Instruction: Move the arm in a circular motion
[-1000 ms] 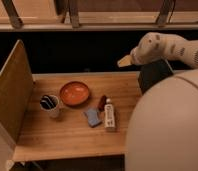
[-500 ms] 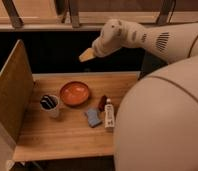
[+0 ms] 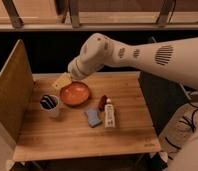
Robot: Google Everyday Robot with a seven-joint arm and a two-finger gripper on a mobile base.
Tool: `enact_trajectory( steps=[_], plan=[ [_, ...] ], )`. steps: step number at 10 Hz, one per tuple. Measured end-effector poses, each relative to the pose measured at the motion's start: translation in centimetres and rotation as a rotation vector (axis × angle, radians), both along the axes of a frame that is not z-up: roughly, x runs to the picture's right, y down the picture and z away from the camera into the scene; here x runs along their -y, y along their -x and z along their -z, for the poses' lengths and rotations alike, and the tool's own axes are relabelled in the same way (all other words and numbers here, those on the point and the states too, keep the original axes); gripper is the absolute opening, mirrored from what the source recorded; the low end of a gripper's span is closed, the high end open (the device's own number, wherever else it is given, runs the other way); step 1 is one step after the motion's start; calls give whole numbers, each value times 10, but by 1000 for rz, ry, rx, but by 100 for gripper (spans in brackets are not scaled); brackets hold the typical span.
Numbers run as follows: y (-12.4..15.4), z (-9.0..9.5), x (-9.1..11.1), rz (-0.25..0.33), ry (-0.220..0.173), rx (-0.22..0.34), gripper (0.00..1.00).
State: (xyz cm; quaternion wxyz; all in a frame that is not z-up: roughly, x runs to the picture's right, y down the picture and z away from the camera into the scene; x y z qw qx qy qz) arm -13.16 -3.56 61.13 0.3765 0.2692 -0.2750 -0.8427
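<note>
Large cream-white robot arm of rounded segments [image 3: 127, 52] is extended from the right over the pale wooden table [image 3: 132, 135]. Flat tan gripper [image 3: 62, 81] is seen at the far-left rim of the round orange bowl [image 3: 75, 93]. Whether it is apart or together cannot be told. Step is judged mid-circle. A smooth curving sweep, kept clear of the bowl, is called for next.

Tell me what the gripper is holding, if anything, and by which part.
Nothing, as far as shows. The gripper, the tan tip of the arm, hangs over the table by the back-left rim of the orange bowl, with no object in it.
</note>
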Motion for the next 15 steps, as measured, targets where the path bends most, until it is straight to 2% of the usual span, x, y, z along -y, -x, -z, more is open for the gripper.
enact_trajectory(
  steps=[1, 3, 5, 7, 8, 9, 10, 11, 12, 13, 14, 15],
  plan=[
    [-11, 2, -11, -22, 31, 16, 80],
    [-52, -1, -14, -101, 60, -10, 80],
    [-124, -7, -11, -226, 70, -93, 80],
    [-177, -16, -4, -300, 56, -176, 80],
    [-226, -30, 16, -350, 13, -273, 80],
    [-240, -42, 39, -354, -32, -319, 80],
    [-236, -53, 61, -341, -69, -335, 80],
    [-220, -65, 87, -319, -105, -336, 80],
    [-196, -74, 105, -291, -124, -317, 80],
    [-173, -80, 113, -264, -128, -293, 80],
    [-135, -83, 115, -214, -124, -245, 80],
    [-110, -82, 109, -179, -113, -211, 80]
  ],
)
